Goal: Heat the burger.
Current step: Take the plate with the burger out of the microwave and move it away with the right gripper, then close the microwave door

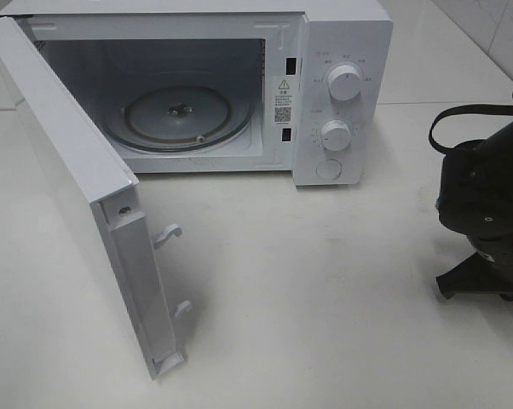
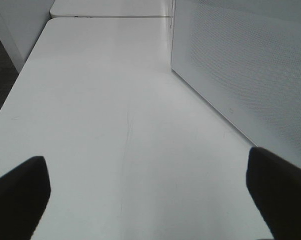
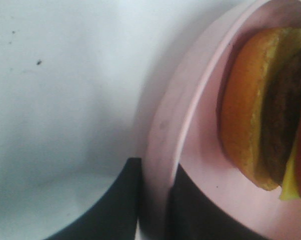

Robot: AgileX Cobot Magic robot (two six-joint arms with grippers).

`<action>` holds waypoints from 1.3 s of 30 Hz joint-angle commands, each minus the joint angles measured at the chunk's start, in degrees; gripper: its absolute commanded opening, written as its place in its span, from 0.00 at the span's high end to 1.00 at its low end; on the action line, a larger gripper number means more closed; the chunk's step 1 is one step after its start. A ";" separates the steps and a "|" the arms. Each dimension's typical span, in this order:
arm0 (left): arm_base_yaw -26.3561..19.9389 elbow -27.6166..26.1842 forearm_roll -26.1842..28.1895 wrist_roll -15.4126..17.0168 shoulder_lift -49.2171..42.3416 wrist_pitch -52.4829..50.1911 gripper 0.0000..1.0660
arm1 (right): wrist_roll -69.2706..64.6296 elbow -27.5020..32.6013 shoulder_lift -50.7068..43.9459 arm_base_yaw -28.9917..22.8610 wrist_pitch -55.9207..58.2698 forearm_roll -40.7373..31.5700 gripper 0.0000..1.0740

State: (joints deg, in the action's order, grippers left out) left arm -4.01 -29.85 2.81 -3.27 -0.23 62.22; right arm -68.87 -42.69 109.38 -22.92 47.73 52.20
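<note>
Right gripper point(image 3: 153, 210): two dark fingers point(image 3: 118, 205) pinched on the rim of one pink plate point(image 3: 165, 125).
Burger point(image 3: 263, 107): one, sitting on that plate.
Left gripper point(image 2: 150, 192): spread wide, holding nothing.
Microwave point(image 1: 342, 51): one, door point(image 1: 65, 179) open; two knobs point(image 1: 345, 83).
Table point(image 1: 308, 298): white.

The burger point(image 3: 270, 110) sits on a pink plate point(image 3: 165, 130), seen only close up from the right wrist: a glossy orange-brown bun, a dark patty beside it and a corner of yellow cheese showing, near the plate's raised rim
</note>
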 commanded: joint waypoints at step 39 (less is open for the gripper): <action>-0.29 0.17 -0.11 0.29 -0.40 -0.80 0.06 | 53.86 -0.52 -32.43 0.06 -4.35 -35.87 0.41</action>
State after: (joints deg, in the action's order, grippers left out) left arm -4.01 -29.85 2.81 -3.27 -0.23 62.22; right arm -21.08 -43.09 80.27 -22.80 43.60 22.29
